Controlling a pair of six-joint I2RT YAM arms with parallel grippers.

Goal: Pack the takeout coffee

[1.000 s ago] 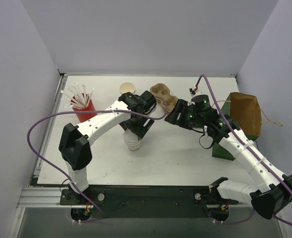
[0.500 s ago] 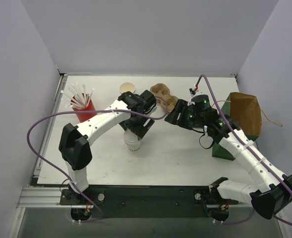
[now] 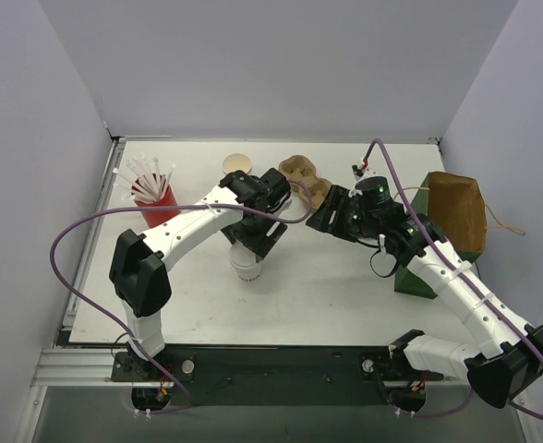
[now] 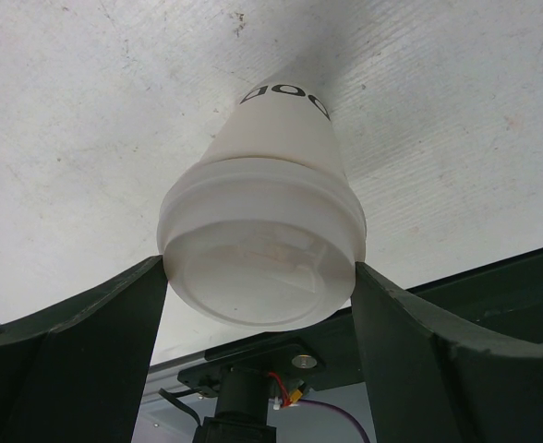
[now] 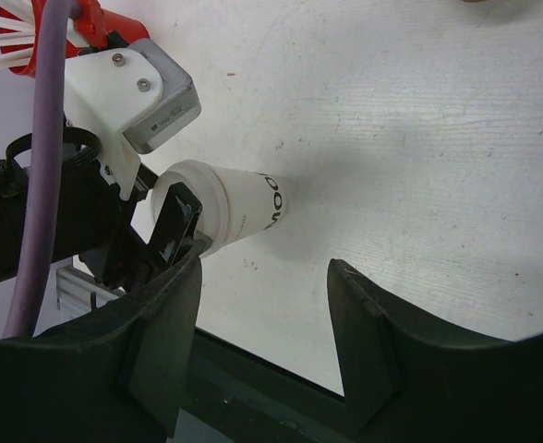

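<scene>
While the takeout coffee stands upright on the white table, the left gripper sits over it from above. Its two dark fingers are spread wide and press against opposite sides of the round lid, so it has hold of the cup. To the right of the coffee the right gripper hangs above the table, jaws about half apart with nothing between them. Farther right of the coffee stands the green-and-brown paper bag; left of the coffee, the red cup of straws.

Takeout coffee matt paper; table scuffed, matt
</scene>
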